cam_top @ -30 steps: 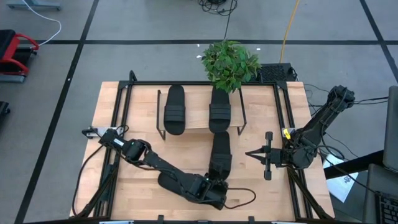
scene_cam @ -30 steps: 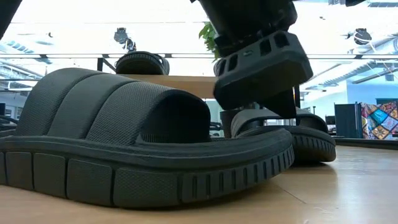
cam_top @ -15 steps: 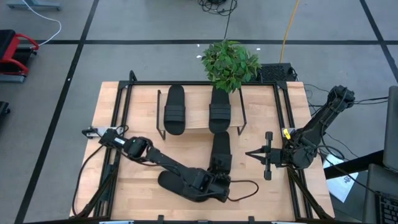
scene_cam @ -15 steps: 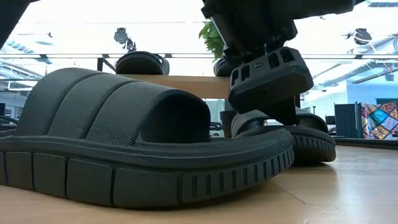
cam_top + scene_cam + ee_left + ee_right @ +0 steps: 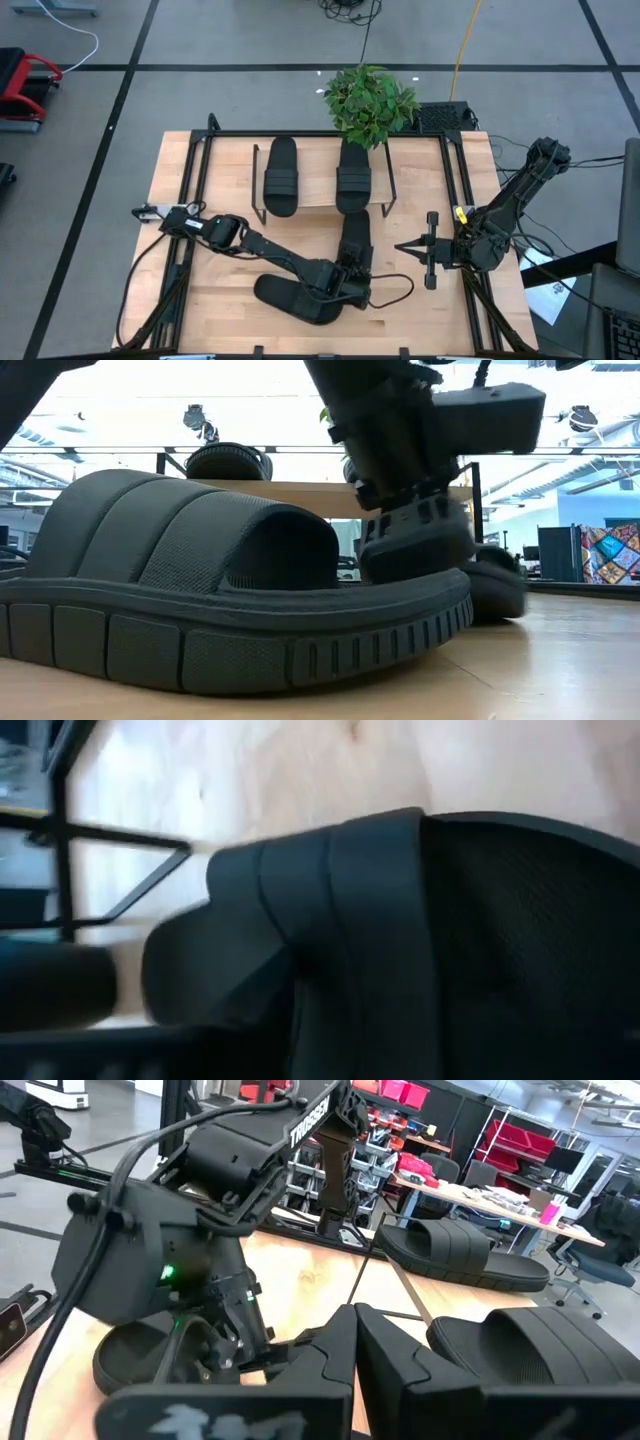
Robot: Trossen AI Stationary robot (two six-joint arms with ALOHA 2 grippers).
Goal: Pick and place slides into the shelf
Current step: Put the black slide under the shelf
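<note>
Left gripper (image 5: 352,275) on slide (image 5: 356,243), grip unclear, arm lettered "TROSSEN" (image 5: 308,1125), right gripper (image 5: 402,247) closed

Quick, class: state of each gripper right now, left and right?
Left gripper: down at the slide in front of the shelf; grip cannot be told.
Right gripper: closed, empty, waiting at the table's right side.

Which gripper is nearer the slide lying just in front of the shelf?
Left. The left gripper is on that slide; the right gripper waits off to its right.
</note>
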